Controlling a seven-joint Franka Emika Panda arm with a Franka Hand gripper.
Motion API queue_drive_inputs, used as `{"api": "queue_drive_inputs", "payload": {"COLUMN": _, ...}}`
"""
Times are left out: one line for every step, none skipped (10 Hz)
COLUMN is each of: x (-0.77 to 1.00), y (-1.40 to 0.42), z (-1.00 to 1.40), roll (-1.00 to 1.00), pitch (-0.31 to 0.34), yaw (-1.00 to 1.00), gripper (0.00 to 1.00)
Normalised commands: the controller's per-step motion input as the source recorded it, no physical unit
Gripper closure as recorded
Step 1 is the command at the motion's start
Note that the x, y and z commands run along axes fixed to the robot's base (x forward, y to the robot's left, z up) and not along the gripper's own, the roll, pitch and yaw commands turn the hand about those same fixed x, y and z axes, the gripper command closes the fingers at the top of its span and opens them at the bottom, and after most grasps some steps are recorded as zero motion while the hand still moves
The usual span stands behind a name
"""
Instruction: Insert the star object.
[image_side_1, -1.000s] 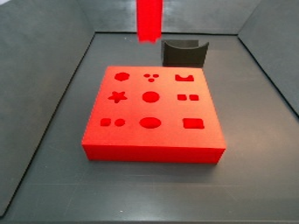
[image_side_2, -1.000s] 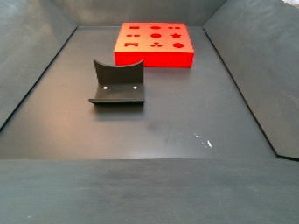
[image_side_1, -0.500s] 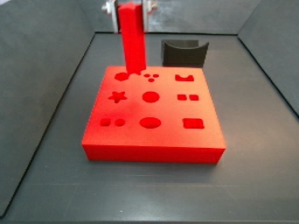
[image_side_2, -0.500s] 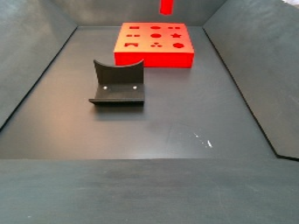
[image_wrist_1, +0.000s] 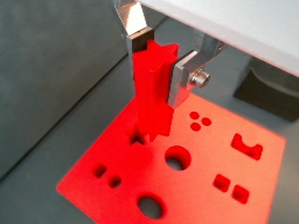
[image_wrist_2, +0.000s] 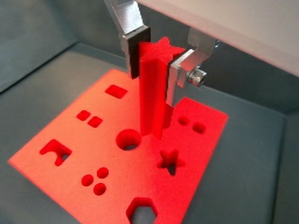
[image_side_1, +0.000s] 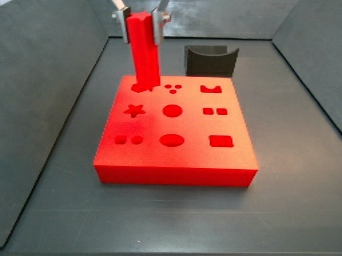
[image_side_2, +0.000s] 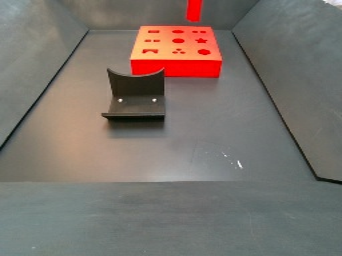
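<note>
My gripper is shut on the star object, a long bright red peg held upright by its top. The silver fingers clamp its star-shaped upper end in both wrist views. The peg hangs over the middle left part of the red block, and its lower end is well above the block's top face. The star hole lies in front of the peg's lower end and shows beside it in a wrist view. In a side view only the peg's lower part shows above the block.
The dark fixture stands behind the block, and it shows in the middle of the floor in a side view. Grey walls enclose the dark floor. The block's other holes include a round one.
The gripper has come down with the peg from the top of the view and shifted left. The peg's lower end now sits lower, over the block's middle left part.
</note>
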Motion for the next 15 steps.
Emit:
{"api": "queue_drive_inputs", "payload": {"x": -0.30, "y": 0.12, "z": -0.31, "roll": 0.07, "pitch": -0.067, "yaw": -0.82, "gripper": 1.00}}
{"api": "queue_drive_inputs", "payload": {"x": -0.32, "y": 0.12, "z": -0.23, "roll": 0.14, "pitch": -0.033, "yaw": -0.73, "gripper": 1.00}}
{"api": "queue_drive_inputs", "payload": {"x": -0.07, "y": 0.00, "z": -0.21, "roll": 0.19, "pitch": 0.001, "yaw": -0.51, "gripper": 1.00}}
{"api": "queue_drive_inputs", "payload": {"x": 0.01, "y": 0.00, "z": -0.19, "roll": 0.12, "pitch": 0.011, "yaw": -0.58, "gripper": 1.00}}
{"api": "queue_drive_inputs", "payload": {"x": 0.06, "y": -0.07, "z": -0.12, "roll": 0.11, "pitch": 0.000, "yaw": -0.58, "gripper": 1.00}}
{"api": "queue_drive_inputs", "payload": {"x": 0.19, "y": -0.10, "z": -0.05, "roll": 0.08, "pitch": 0.000, "yaw": -0.29, "gripper": 1.00}}
{"api": "queue_drive_inputs", "payload": {"x": 0.02, "y": -0.09, "z": -0.12, "roll": 0.00, "pitch": 0.000, "yaw": 0.00, "gripper": 1.00}}
{"api": "queue_drive_inputs", "payload": {"x": 0.03, "y": 0.00, "z": -0.28, "roll": 0.02, "pitch": 0.000, "yaw": -0.66, "gripper": 1.00}}
{"api": "queue_drive_inputs", "payload": {"x": 0.04, "y": 0.00, "z": -0.22, "roll": 0.00, "pitch": 0.006, "yaw": -0.79, "gripper": 1.00}}
{"api": "queue_drive_inputs", "payload": {"x": 0.00, "y": 0.00, "z": -0.11, "roll": 0.02, "pitch": 0.006, "yaw": -0.44, "gripper": 1.00}}
{"api": "queue_drive_inputs", "payload": {"x": -0.05, "y": 0.00, "z": -0.01, "roll": 0.00, "pitch": 0.000, "yaw": -0.10, "gripper": 1.00}}
{"api": "queue_drive_inputs", "payload": {"x": 0.02, "y": 0.00, "z": -0.10, "roll": 0.04, "pitch": 0.000, "yaw": 0.11, "gripper": 1.00}}
{"api": "queue_drive_inputs", "payload": {"x": 0.10, "y": -0.01, "z": -0.13, "roll": 0.05, "pitch": 0.000, "yaw": 0.45, "gripper": 1.00}}
{"api": "queue_drive_inputs", "payload": {"x": 0.10, "y": -0.01, "z": -0.16, "roll": 0.04, "pitch": 0.000, "yaw": 0.55, "gripper": 1.00}}
{"api": "queue_drive_inputs", "payload": {"x": 0.11, "y": -0.02, "z": -0.17, "roll": 0.05, "pitch": 0.000, "yaw": 0.60, "gripper": 1.00}}
